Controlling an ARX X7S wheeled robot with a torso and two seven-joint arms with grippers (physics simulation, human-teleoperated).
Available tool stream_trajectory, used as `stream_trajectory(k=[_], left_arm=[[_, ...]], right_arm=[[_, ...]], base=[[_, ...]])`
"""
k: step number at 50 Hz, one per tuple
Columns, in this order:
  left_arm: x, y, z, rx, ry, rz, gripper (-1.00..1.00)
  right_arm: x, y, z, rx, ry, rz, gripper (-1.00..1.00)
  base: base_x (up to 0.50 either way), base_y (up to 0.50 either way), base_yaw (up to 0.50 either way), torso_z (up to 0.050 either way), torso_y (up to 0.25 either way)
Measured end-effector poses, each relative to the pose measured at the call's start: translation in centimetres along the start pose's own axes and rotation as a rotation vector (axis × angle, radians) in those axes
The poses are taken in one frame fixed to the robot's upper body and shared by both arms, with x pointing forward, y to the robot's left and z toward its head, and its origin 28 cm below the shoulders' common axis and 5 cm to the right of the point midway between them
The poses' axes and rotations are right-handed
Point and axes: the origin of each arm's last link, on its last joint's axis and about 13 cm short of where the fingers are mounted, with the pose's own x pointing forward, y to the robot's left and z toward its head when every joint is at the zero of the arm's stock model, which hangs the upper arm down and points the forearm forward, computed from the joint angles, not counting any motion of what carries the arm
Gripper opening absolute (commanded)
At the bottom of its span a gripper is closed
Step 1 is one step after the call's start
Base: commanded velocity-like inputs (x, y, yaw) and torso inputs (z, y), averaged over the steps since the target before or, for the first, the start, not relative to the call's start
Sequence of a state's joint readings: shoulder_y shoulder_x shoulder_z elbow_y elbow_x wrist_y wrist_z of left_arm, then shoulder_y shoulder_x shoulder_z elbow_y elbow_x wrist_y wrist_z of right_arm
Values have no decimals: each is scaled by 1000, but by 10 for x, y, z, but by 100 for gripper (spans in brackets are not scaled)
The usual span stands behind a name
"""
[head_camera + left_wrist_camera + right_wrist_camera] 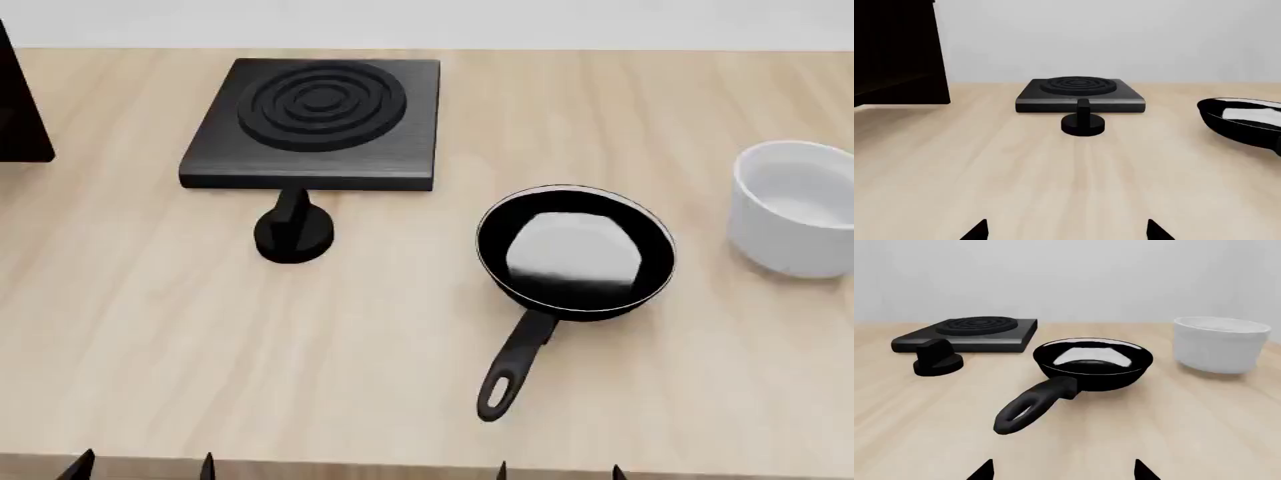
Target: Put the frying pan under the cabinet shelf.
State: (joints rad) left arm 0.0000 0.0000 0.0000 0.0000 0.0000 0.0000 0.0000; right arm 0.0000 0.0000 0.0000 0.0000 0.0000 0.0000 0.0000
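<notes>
The frying pan (575, 250) is glossy black with a thin pale rim. At its ten o'clock, the stove plate (318, 123) is matte black with concentric rings. At three o'clock, the bowl (798, 208) is white. The surface (160, 330) is pale wood grain.

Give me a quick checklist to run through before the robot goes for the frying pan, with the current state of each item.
1. Frying pan upright on the table, clear of its neighbours: ok.
2. Handle free and pointing toward the robot: ok.
3. Right gripper open, fingers spread in front of the handle: ok.
4. Left gripper open and holding nothing: ok.
5. Cabinet shelf located: only a dark corner shows at the far left; the space under it is out of sight: cannot tell.
6. Path to the cabinet: stove plate and knob sit between pan and cabinet: not ok for a straight slide.
</notes>
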Motion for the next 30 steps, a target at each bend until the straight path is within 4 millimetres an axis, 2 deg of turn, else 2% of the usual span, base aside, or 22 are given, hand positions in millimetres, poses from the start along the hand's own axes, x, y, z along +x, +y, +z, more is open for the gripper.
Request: stream_trajectory(k=[9,30], left_arm=[[1,-1,1,0,-5,-3,100],[-5,-2,9,12,-39,-8,100]], right_arm=[[1,0,1,-2,-8,-1,100],[-2,1,2,-21,-34,-9,100]], base=[[0,0,0,0,0],[0,0,0,49,0]])
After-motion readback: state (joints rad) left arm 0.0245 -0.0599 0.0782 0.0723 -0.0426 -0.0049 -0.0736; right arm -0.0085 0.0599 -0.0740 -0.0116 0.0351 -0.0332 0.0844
